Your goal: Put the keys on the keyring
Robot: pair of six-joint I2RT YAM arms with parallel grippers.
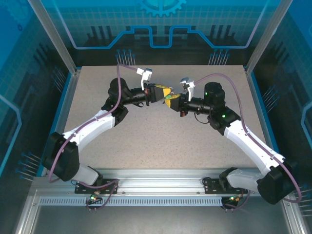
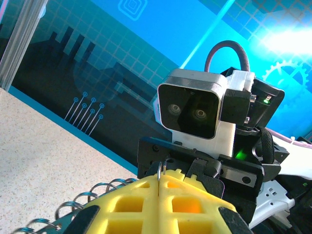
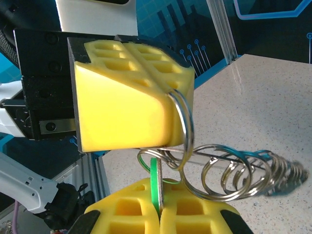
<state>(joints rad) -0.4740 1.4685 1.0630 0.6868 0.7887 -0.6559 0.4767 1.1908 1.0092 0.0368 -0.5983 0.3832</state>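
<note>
Top external view: above the far half of the table, the left arm and right arm are bent inward so that their tips are brought nose to nose. The left gripper is set at about eleven o'clock from the right gripper and just beside it. This pose is judged to be chosen so that each part is steadied by one arm while the two are threaded in mid-air.

In the right wrist view, the left gripper is seen at ten o'clock, its yellow fingers pressed together on the keyring. This silvery wire loop juts from the tips toward three o'clock, so that its rim is offered to the key. A chain of linked rings hangs from it toward four o'clock, clear of the fingers.

At six o'clock the right gripper is clamped shut on the key, which is held edge-on with its green head upright, just under the keyring. Whether the key is hooked on yet cannot be told, and its blade cannot be made out.
</note>
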